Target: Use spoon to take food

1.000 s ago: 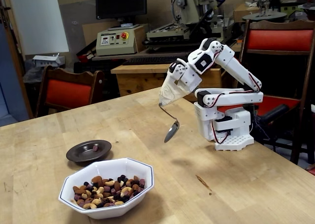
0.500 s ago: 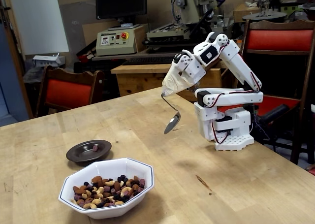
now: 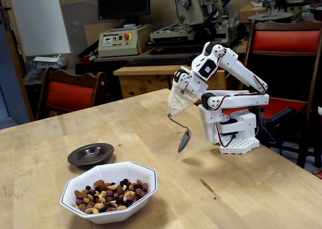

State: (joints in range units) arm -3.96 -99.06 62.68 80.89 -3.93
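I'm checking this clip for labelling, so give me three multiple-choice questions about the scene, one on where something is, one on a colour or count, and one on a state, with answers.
1. Where is the spoon bowl?
A. In the air above the table, apart from both dishes
B. Dipped in the food
C. Lying flat on the table

2. What colour is the small saucer?
A. White
B. Dark brown
C. Red

3. What does the spoon carry?
A. A heap of nuts
B. Liquid
C. Nothing that shows

Answers:
1 A: it hangs from the beige covering at the end effector, right of the white bowl in the fixed view.
2 B: the saucer is dark, and a single piece lies in it.
3 C: the spoon points steeply down and no piece shows on it; the food sits in the white bowl.
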